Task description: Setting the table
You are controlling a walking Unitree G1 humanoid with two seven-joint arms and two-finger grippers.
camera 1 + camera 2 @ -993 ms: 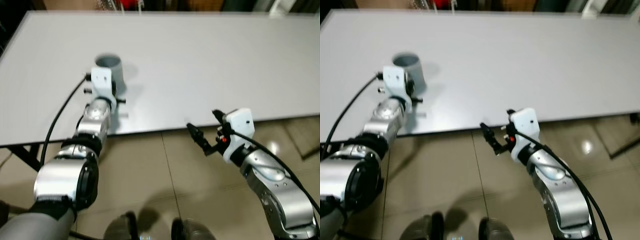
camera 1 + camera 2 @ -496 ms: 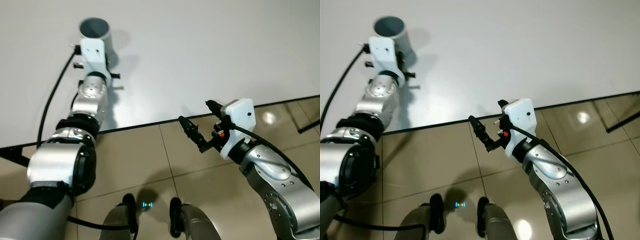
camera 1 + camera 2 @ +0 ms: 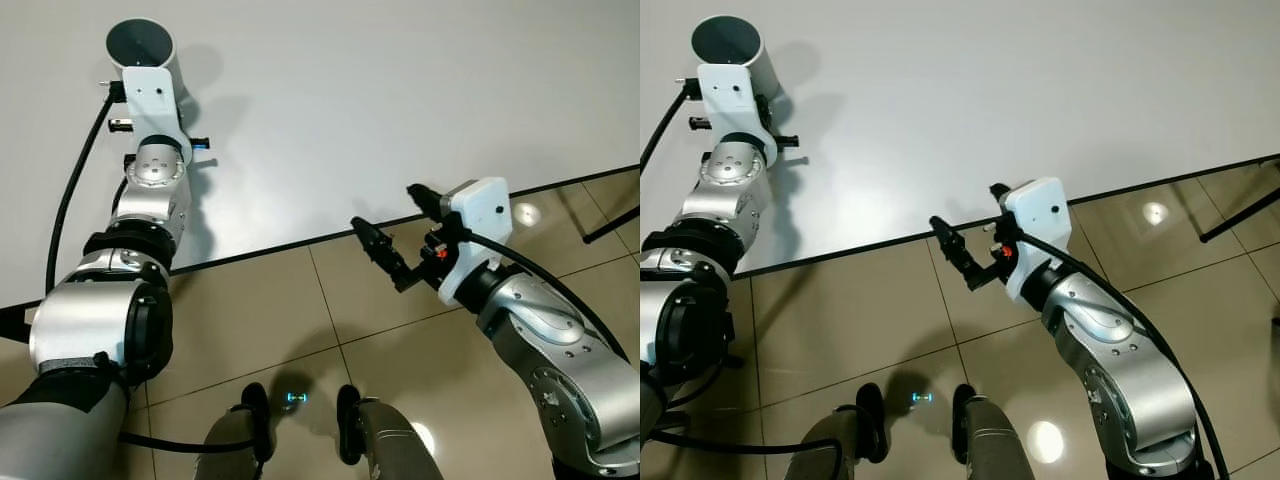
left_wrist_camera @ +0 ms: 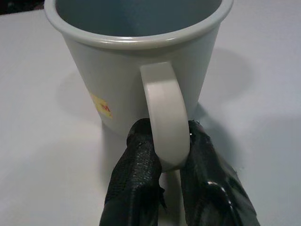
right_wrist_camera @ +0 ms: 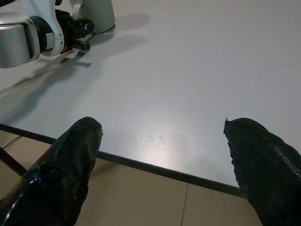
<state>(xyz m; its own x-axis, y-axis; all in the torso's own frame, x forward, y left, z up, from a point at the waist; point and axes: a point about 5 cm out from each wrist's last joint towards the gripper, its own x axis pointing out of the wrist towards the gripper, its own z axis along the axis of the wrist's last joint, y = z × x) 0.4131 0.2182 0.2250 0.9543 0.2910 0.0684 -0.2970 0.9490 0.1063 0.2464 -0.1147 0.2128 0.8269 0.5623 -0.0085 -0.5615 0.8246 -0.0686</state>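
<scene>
The mug [image 4: 141, 70] stands upright on the white table [image 3: 400, 90], toward the robot's left side and well in from the near edge. It is pale grey, empty as far as its open mouth shows, with a small yellow and red sticker on its wall. Its handle [image 4: 164, 117] points back at the left arm.

The left gripper [image 4: 165, 162] is closed on that handle, one black finger [image 4: 136, 165] pressed on each side of the loop, with the left arm stretched out over the tabletop. The mug's base appears to rest on the table, though the contact line is hard to make out from the head views.

The step in hand looks like placing the mug as part of laying the table. If the spot is right, the next move calls for spreading the fingers off the handle and drawing the arm straight back, so that the loop is not caught and the mug is not tipped or dragged.

The right gripper [image 3: 400, 255] hangs past the near table edge over the tiled floor [image 3: 260, 330], its fingers spread wide and holding nothing.
</scene>
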